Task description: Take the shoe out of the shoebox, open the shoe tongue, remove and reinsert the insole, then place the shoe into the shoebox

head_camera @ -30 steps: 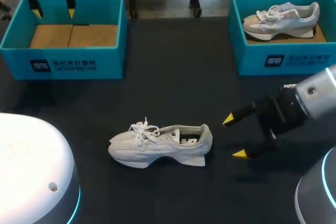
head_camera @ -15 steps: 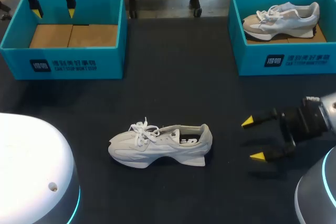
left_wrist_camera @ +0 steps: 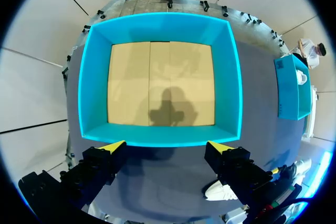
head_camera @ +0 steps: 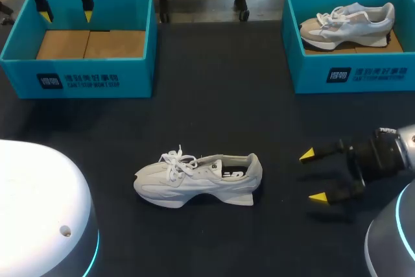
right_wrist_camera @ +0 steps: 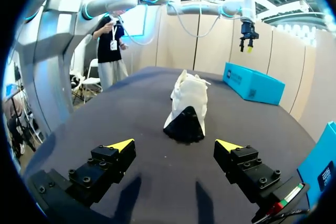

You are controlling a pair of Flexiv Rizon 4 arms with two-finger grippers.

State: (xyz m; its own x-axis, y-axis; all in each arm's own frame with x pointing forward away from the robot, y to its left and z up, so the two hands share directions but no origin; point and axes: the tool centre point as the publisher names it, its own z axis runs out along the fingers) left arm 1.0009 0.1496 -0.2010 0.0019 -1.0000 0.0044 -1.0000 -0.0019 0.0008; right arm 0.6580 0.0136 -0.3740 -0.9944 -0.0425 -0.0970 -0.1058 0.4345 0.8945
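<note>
1. The white sneaker (head_camera: 198, 180) stands on its sole out in the open, on the dark table (head_camera: 214, 95) near the front and well clear of both boxes. Its toe points toward my left side, and its heel faces the right gripper.
2. Its laces (head_camera: 176, 159) sit in a loose bunch over the tongue. The insole (head_camera: 231, 172) shows inside the collar.
3. The right wrist view looks straight at the heel, with the sneaker (right_wrist_camera: 187, 106) ahead of the fingers and apart from them.
4. The right gripper (head_camera: 312, 175) hangs low over the table, near the heel but not touching it. Its yellow tips are spread wide and there's nothing between them. The right wrist view (right_wrist_camera: 175, 145) shows the same gap over bare tabletop.
5. At the far left is the empty shoebox (head_camera: 78, 76), teal, with only its cardboard floor (head_camera: 91, 43) showing.
6. The left gripper (head_camera: 66, 15) hovers over that box, fingers wide apart and holding nothing.
7. The left wrist view (left_wrist_camera: 167, 147) looks down into the empty shoebox (left_wrist_camera: 160, 22), and the gripper's shadow lies on the cardboard (left_wrist_camera: 131, 85).
8. At the far right, a second shoebox (head_camera: 350, 72) holds a second sneaker (head_camera: 347, 25), which rests on its sole with the toe toward the middle of the table.
</note>
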